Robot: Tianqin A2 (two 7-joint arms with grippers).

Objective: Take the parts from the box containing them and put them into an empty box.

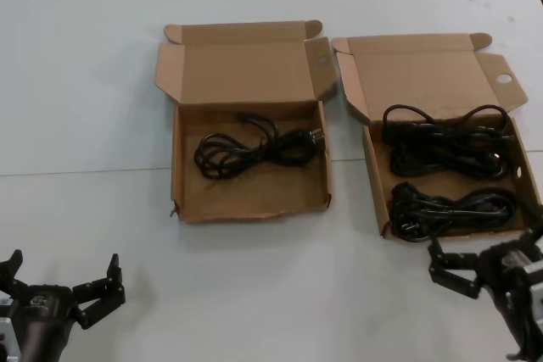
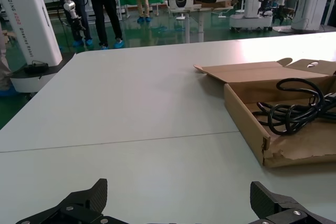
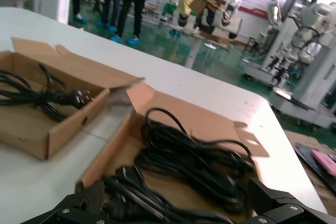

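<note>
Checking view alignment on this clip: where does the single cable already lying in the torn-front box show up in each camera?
Head view: the single cable lies coiled mid-frame, inside the torn-front box.
Left wrist view: its loops sit at the right edge, behind the box's ragged wall.
Right wrist view: it lies at the left edge, plug pointing toward the other box.
Shared landmark: the oval-hole box, seen in head and right wrist views.

A big white table [image 1: 93, 82] holds two flat brown cardboard boxes, side by side with a small gap between them. Both have their lids open. The left box [image 1: 181, 184] has a torn front corner. The right box [image 1: 374, 184] has an oval hole in its side flap.
</note>
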